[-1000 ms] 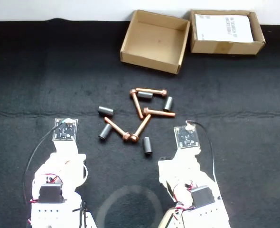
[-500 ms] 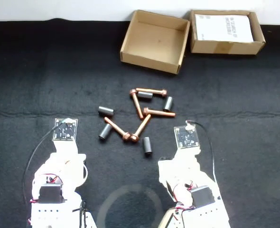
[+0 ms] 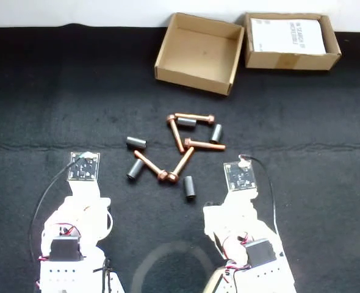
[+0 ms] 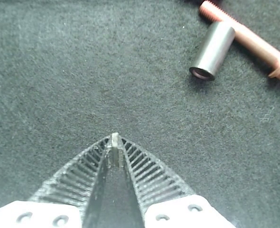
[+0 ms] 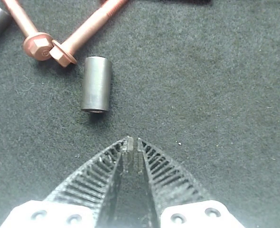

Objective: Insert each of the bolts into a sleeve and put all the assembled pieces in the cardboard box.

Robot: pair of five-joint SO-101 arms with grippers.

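High view: bolts (image 3: 183,160) and sleeves (image 3: 190,187) lie loose mid-table, well short of the box (image 3: 199,52).

Left wrist: left gripper (image 4: 114,142) pressed together over mat (image 4: 59,71), a sleeve (image 4: 213,50) beside a bolt (image 4: 249,40) ahead.

Right wrist: right gripper (image 5: 131,145) pressed together, another sleeve (image 5: 97,84) just ahead.

Black felt surface (image 3: 58,91), copper bolts (image 3: 176,134) and grey sleeves (image 3: 136,143) scattered at its middle, open cardboard box (image 3: 192,78) at far edge, second box (image 3: 290,61) just beside.

You're at a lab-style test bench: black felt tabletop (image 3: 39,91), white wall (image 3: 76,12) behind, cardboard box (image 3: 192,78) and paper-filled box (image 3: 290,61) far.
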